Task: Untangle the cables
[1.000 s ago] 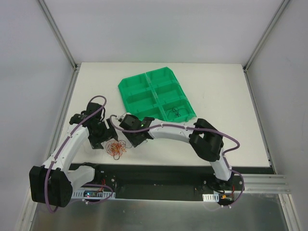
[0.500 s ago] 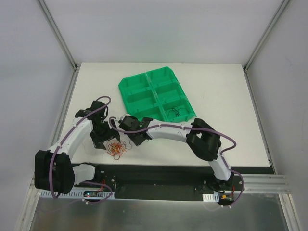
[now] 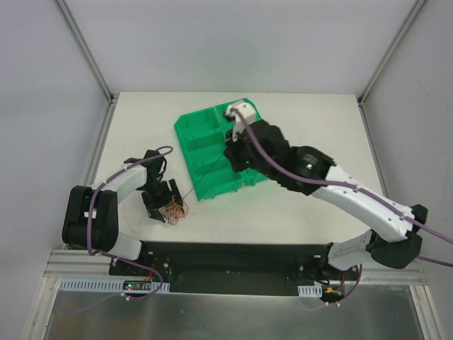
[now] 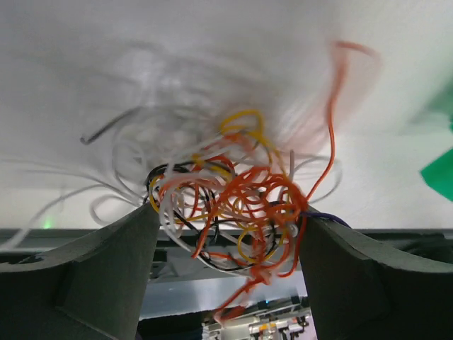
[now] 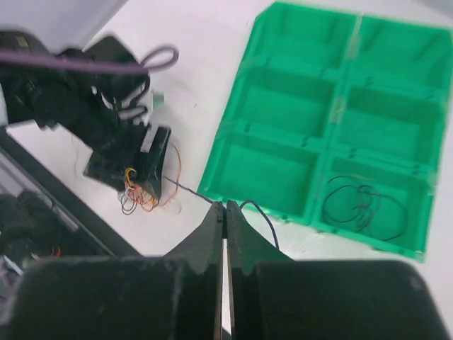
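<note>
The left gripper (image 4: 223,241) is open around the tangled cables (image 4: 233,205), which sit on the table (image 3: 141,120) near the green tray's (image 3: 195,131) near-left corner. The right gripper (image 5: 224,219), raised over the tray, pinches one black wire (image 3: 202,183) stretched taut from the tangle.

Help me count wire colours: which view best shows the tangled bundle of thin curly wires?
Left wrist: the tangled bundle of thin curly wires fills the frame between the fingers, orange, yellow, white and black strands distinct, though blurred. Top external and right wrist show a tiny clump.
</note>
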`<state>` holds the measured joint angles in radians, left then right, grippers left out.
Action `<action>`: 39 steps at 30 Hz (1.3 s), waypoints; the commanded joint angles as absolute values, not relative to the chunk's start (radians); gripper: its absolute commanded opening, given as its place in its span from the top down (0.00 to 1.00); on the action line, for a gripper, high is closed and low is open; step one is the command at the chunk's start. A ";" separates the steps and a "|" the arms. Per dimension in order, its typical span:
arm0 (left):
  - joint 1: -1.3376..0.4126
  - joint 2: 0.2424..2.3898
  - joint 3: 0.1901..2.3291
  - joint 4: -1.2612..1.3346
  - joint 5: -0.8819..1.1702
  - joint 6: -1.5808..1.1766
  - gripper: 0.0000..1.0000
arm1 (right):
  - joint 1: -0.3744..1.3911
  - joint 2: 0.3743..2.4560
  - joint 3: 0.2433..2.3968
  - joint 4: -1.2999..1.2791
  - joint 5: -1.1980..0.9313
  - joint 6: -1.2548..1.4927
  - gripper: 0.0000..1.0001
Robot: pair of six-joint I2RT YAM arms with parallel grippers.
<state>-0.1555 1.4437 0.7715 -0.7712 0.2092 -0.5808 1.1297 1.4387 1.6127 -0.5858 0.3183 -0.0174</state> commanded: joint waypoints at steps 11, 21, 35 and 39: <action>-0.152 1.506 0.745 -0.727 0.169 -0.574 0.26 | 1.108 1.382 2.320 -0.618 0.606 -0.222 1.00; -0.152 1.358 0.831 -0.771 0.172 -0.540 0.23 | 1.104 1.324 2.206 -0.535 0.722 -0.334 1.00; -0.153 1.171 0.991 -0.848 0.182 -0.391 0.18 | 0.836 1.347 1.987 -0.749 0.543 -0.029 1.00; -0.153 1.114 0.994 -0.867 0.205 -0.373 0.16 | 0.749 1.385 1.951 -0.756 0.471 -0.006 1.00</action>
